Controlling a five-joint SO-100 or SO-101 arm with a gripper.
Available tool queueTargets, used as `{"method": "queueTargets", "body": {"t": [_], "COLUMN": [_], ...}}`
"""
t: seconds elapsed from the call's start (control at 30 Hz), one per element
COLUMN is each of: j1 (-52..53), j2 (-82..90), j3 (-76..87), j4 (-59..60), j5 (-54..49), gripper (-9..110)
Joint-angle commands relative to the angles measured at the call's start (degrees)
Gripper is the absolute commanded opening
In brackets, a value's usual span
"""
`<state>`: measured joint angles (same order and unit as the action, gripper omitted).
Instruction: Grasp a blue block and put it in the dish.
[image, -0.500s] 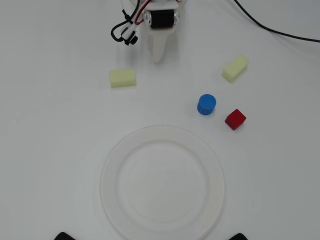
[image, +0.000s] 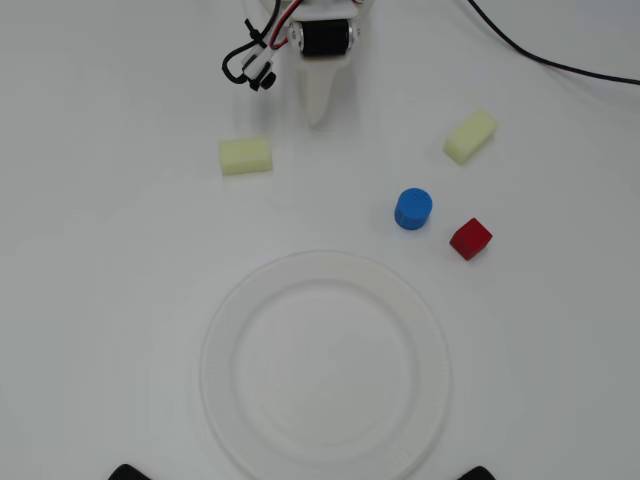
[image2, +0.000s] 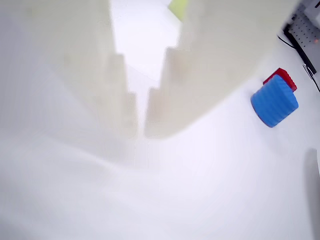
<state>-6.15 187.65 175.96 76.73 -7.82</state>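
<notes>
Blue block (image: 413, 208) at dish's (image: 228, 318) 1 o'clock: light, rigid, ribbed sides; pinch across curved wall. Gripper (image2: 140, 131) clenched, empty.

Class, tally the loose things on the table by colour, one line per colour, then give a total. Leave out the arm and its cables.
Pale yellow blocks: 2
Blue block: 1
Red cube: 1
White dish: 1
Total: 5

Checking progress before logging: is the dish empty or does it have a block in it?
Empty. The dish shows only bare white; the blue block sits on the table outside it.
</notes>
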Motion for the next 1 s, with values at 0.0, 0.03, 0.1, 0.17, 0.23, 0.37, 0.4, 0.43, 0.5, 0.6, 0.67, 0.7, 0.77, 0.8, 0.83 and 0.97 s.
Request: {"method": "queueTargets", "body": {"t": [0.0, 0.03, 0.1, 0.17, 0.23, 0.37, 0.4, 0.43, 0.5, 0.6, 0.67, 0.7, 0.77, 0.8, 0.83, 0.97], "j1": [-0.6, -0.6, -0.4, 0.4, 0.7, -1.6, -1.6, -1.6, -1.6, -3.2, -4.3, -4.8, -5.8, -6.2, -6.7, -9.1], "j2": [9.9, 9.9, 9.9, 9.9, 9.3, -6.9, -13.4, -19.7, -29.5, -38.4, -43.6, -46.3, -52.2, -55.2, -58.3, -70.2], "j3": [5.0, 5.0, 5.0, 3.4, -0.1, -12.8, -17.1, -21.4, -28.4, -35.7, -40.1, -42.3, -46.8, -49.1, -51.5, -60.1], "j4": [4.5, 4.5, 3.7, 2.8, 2.5, 1.5, 1.3, 1.3, 1.3, 1.3, 1.4, 1.4, 1.3, 1.3, 1.1, -0.1], "j5": [0.1, 0.3, 0.4, 0.8, 1.4, 2.1, 2.5, 2.7, 2.5, 1.8, 1.8, 2.2, 2.7, 3.2, 4.0, 7.1], "gripper": [0, 0, 0, 0, 0, 0, 0, 0, 2, 6, 12, 17, 24, 27, 29, 34]}}
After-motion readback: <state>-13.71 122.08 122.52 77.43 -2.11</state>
